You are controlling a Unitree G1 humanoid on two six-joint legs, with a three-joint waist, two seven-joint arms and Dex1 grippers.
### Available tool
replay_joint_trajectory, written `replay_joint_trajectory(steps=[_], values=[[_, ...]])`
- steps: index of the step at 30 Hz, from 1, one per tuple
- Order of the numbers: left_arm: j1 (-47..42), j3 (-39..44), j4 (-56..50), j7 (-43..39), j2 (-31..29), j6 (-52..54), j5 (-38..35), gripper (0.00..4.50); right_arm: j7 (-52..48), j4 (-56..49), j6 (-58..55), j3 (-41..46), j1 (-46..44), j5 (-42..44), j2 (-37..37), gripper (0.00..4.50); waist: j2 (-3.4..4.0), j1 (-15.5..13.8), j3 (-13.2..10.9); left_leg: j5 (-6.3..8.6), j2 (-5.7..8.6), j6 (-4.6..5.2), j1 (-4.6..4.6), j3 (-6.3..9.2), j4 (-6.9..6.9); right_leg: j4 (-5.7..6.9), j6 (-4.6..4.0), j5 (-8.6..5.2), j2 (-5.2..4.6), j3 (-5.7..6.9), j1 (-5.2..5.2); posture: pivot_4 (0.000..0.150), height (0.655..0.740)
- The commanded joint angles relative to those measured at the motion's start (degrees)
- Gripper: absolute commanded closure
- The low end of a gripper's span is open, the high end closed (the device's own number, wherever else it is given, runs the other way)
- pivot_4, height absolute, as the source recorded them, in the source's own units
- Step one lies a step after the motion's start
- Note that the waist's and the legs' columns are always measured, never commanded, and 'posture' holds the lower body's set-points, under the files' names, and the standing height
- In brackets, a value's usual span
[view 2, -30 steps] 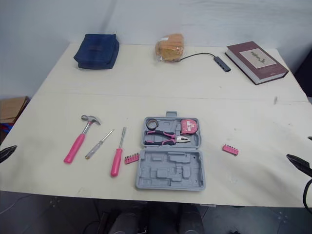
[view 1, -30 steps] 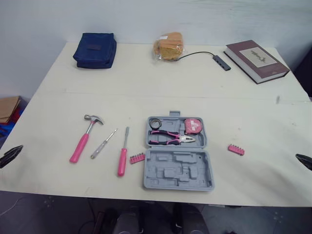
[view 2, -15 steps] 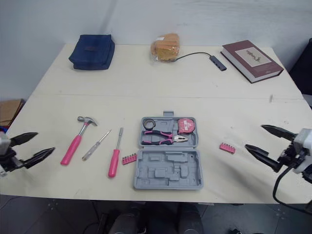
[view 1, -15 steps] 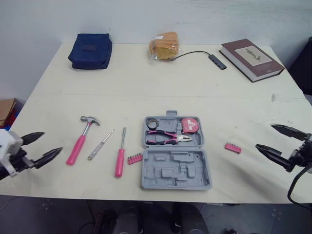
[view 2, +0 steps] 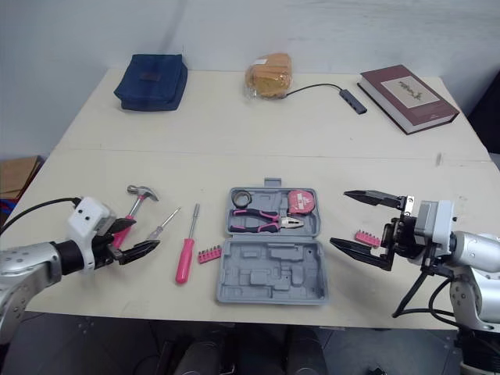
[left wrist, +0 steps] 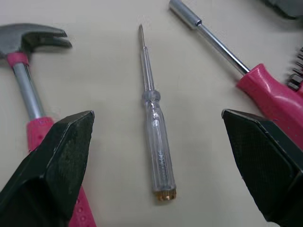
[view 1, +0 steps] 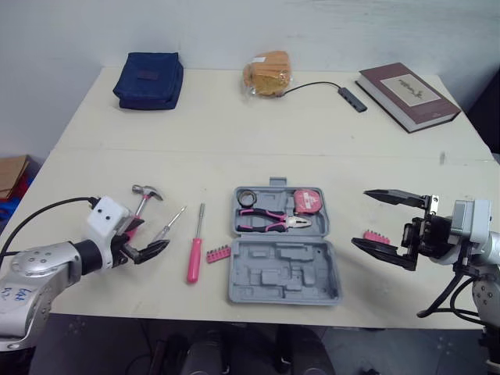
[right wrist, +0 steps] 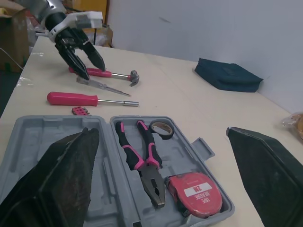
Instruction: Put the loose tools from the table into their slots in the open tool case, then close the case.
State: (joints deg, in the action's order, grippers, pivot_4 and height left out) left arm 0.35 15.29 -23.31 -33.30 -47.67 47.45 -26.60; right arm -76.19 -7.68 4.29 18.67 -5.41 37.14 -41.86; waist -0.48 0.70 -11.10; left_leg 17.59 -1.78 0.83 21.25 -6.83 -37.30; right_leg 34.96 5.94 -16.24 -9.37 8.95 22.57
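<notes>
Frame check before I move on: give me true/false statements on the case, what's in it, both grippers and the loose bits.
1. The tool case lies open. True.
2. The pliers lie loose on the table. False: they sit in the case, beside the tape measure.
3. The left gripper is shut on a tool. False: it is open, aimed at the clear-handled screwdriver, gripping nothing.
4. The right gripper is open. True.
5. A pink bit holder lies on the table right of the case. True.
</notes>
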Motion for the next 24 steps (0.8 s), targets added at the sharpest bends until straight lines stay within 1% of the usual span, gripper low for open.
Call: replay_joint_trajectory(steps=[1,3,6,7,9,12,16,17,20,23,24], values=[[-0.72,-2.73,-1.03,1.67,0.71,0.59,1.93,0.14,0.03,-1.74,0.19,1.51,0.83,1.55,0.02,0.0,0.0,-0.24,0.0,0.0,0.0,0.0,-0.01,0.0,0.0,-0.03,-0.01,0.0,0.0,-0.01,0.0,0.15,0.74],[-1.47,-5.19,0.24,3.01,1.33,0.0,4.0,0.14,0.36,-2.38,0.25,2.11,1.6,1.74,-0.06,0.0,0.0,-0.67,0.0,0.0,-0.01,-0.01,-0.02,-0.01,-0.01,-0.07,-0.01,-0.01,0.0,-0.02,0.01,0.15,0.74],[-1.54,-5.58,1.51,5.38,3.13,2.51,4.72,0.14,0.75,-3.46,0.15,3.67,3.98,2.34,-0.34,0.0,0.01,-0.97,0.0,0.0,0.0,-0.01,-0.02,0.0,-0.02,-0.07,-0.02,-0.01,-0.03,-0.02,0.01,0.15,0.74],[-1.3,-5.78,2.1,5.36,3.17,2.64,5.0,0.38,0.88,-3.82,0.22,4.12,4.9,2.38,-0.4,0.0,0.01,-1.1,0.01,0.0,0.0,-0.01,-0.02,0.0,-0.02,-0.07,-0.02,-0.01,-0.03,-0.02,0.01,0.15,0.74],[-0.97,-6.3,3.35,5.05,2.87,2.51,5.61,0.95,1.06,-4.58,0.35,4.7,6.19,2.41,-0.41,0.0,0.02,-1.41,0.01,0.0,0.0,-0.01,-0.03,0.0,-0.01,-0.08,-0.02,-0.01,-0.03,-0.01,0.0,0.15,0.74],[-0.29,-6.5,4.59,4.44,3.0,2.3,5.88,2.32,1.52,-5.44,0.38,5.48,7.33,2.5,-0.38,0.0,0.08,-1.25,0.05,0.01,-0.01,-0.01,-0.08,-0.05,0.0,-0.07,-0.02,-0.01,-0.02,-0.06,0.0,0.15,0.74],[-1.14,-7.22,5.41,3.76,4.31,-1.41,6.26,4.22,1.37,-4.48,1.22,6.13,7.83,1.74,-0.41,0.0,0.19,-1.36,0.12,0.01,-0.01,-0.01,-0.12,-0.06,-0.01,-0.03,-0.04,-0.02,-0.03,-0.07,0.0,0.15,0.74],[-1.77,-7.6,5.55,3.57,4.43,-3.14,6.85,4.49,1.15,-4.12,1.3,6.13,7.7,1.66,-0.55,0.0,0.2,-1.46,0.12,0.01,-0.01,-0.01,-0.13,-0.06,-0.01,-0.03,-0.04,-0.02,-0.03,-0.07,0.0,0.15,0.74],[-3.68,-7.74,5.21,1.78,3.47,-10.18,9.12,4.49,1.15,-3.68,1.2,6.41,7.27,1.57,-1.15,0.0,0.21,-2.02,0.12,0.0,0.01,0.01,-0.11,-0.06,-0.02,-0.02,-0.04,-0.02,-0.05,-0.07,0.0,0.15,0.74],[-4.83,-6.24,3.76,-0.59,3.54,-13.34,8.02,4.49,1.41,-3.13,1.6,7.2,7.38,1.25,-1.38,0.0,0.16,-2.16,0.1,0.01,-0.01,0.02,-0.01,-0.03,-0.05,-0.08,-0.04,-0.02,-0.04,-0.02,0.03,0.15,0.74],[-5.56,-6.52,3.22,-2.88,2.71,-15.16,7.69,4.49,1.53,-2.72,1.91,7.67,7.53,1.08,-1.41,0.0,0.16,-2.23,0.1,0.02,-0.01,0.03,0.02,-0.02,-0.05,-0.11,-0.04,-0.02,-0.04,0.0,0.03,0.15,0.74]])
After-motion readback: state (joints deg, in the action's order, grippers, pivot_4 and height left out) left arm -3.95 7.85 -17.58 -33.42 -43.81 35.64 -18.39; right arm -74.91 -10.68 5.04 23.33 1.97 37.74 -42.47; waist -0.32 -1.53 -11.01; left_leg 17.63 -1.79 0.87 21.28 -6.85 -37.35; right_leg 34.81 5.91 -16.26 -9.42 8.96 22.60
